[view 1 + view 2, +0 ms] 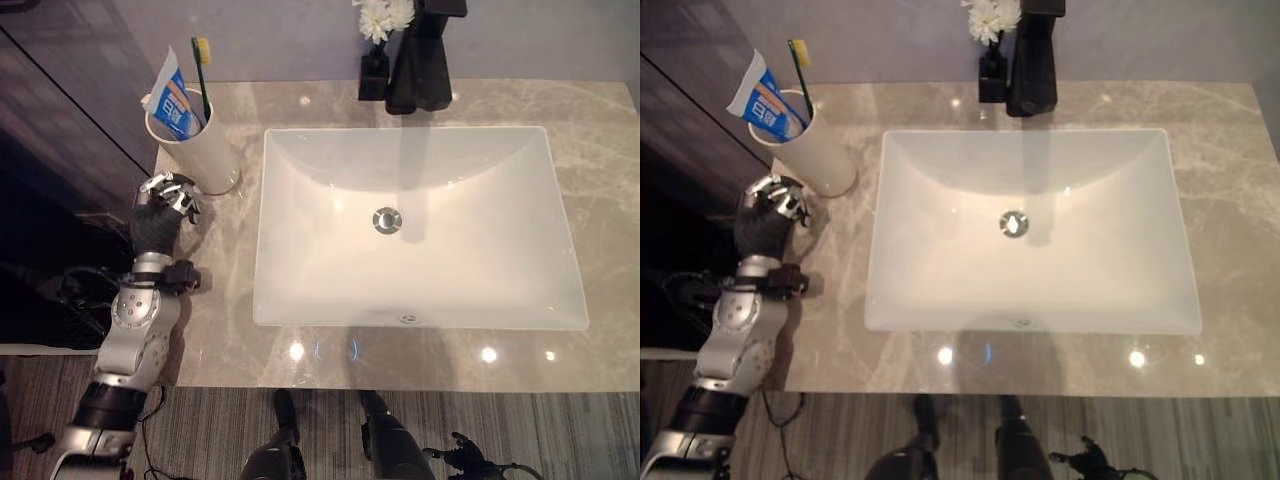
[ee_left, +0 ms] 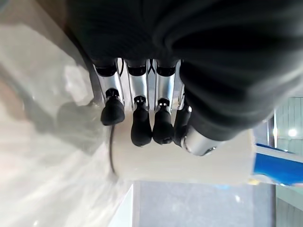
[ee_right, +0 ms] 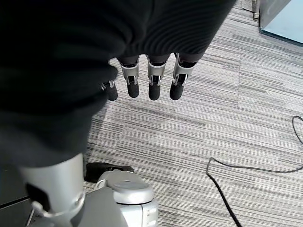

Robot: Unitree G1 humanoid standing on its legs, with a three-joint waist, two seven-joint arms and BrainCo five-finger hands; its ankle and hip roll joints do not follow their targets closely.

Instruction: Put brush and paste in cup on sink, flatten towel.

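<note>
In the left eye view we see a white cup [image 1: 200, 150] standing on the marble worktop [image 1: 230, 340] at about nine o'clock from the white sink basin [image 1: 420, 230], near its upper left corner. A toothbrush [image 1: 201, 70] and a blue-and-white toothpaste tube [image 1: 174, 100] stand upright inside it. The left hand [image 1: 160, 215] sits just beside the cup at its seven o'clock, and a black faucet [image 1: 420, 60] rises at the basin's twelve o'clock with a small vase of white flowers [image 1: 378, 40] beside it.

In the left wrist view we find the left hand's fingers [image 2: 140, 123] held side by side, loosely curled, their dark tips hanging before the cup wall and gripping nothing.

In the right wrist view the right hand [image 3: 149, 78] hangs over striped carpet [image 3: 227, 118], fingers relaxed, close together and empty.
</note>
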